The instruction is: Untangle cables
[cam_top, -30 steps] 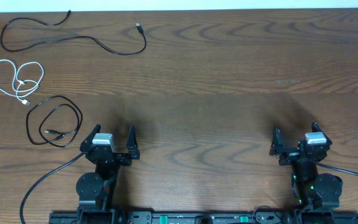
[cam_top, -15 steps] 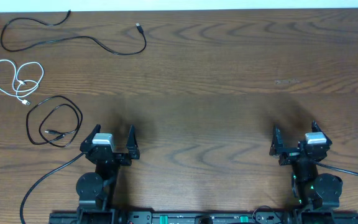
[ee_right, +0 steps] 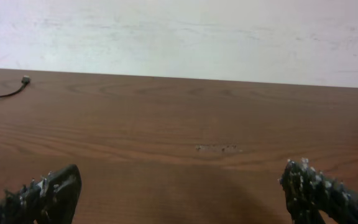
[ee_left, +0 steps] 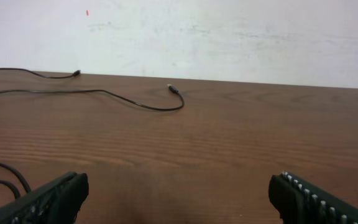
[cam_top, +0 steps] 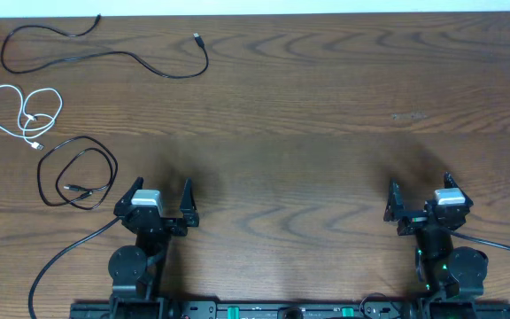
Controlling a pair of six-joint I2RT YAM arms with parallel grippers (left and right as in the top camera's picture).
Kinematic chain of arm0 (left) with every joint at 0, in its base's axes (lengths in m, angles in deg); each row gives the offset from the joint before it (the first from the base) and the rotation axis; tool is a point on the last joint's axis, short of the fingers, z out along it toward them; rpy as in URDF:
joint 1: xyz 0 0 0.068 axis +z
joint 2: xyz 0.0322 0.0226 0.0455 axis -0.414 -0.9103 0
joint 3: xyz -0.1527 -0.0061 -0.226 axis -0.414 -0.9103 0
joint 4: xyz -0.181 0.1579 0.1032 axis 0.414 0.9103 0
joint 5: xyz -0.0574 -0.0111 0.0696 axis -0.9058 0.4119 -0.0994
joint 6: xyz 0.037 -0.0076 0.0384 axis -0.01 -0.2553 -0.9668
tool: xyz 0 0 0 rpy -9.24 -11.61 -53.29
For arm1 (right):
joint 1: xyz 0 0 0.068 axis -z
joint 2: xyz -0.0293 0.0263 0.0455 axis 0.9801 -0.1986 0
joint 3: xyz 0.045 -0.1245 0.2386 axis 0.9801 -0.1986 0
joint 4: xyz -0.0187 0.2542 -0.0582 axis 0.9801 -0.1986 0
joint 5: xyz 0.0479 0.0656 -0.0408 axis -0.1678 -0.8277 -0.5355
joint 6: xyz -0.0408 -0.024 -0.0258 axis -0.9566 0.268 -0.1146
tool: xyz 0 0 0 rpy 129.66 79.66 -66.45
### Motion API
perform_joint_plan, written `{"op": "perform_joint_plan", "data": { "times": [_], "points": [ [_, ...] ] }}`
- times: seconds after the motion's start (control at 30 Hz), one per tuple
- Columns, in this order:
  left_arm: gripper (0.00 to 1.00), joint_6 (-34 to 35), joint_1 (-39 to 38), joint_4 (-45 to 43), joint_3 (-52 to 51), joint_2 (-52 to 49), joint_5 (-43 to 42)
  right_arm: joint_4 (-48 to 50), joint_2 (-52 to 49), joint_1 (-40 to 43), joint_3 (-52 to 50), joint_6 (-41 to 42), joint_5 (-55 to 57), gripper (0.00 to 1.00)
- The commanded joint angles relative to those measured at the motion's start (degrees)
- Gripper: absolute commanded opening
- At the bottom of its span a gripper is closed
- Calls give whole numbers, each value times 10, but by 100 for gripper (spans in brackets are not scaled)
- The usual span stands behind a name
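Note:
Three cables lie apart at the table's far left. A long black cable [cam_top: 140, 60] snakes along the far edge and shows in the left wrist view [ee_left: 135, 101]. A white cable [cam_top: 25, 111] lies in loops below it. A second black cable [cam_top: 78, 173] lies coiled nearer the front, just left of my left gripper [cam_top: 159, 197]. My left gripper [ee_left: 179, 193] is open and empty. My right gripper [cam_top: 419, 197] is open and empty at the front right, far from the cables; in its own view [ee_right: 179, 193] only a plug end [ee_right: 25, 79] shows.
The brown wooden table [cam_top: 326, 115] ends at a white wall along the far side. Thick black arm wires [cam_top: 60, 257] run from the wrists to the front edge.

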Motion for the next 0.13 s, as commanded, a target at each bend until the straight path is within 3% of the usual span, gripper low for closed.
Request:
{"op": "perform_joint_plan", "data": {
  "times": [0.0,0.1],
  "points": [
    [98,-10,3,13,-14,4,1,-2,4,5,-1,-4,5,99],
    [98,-10,3,13,-14,4,1,-2,4,5,-1,-4,5,99]
  ]
}}
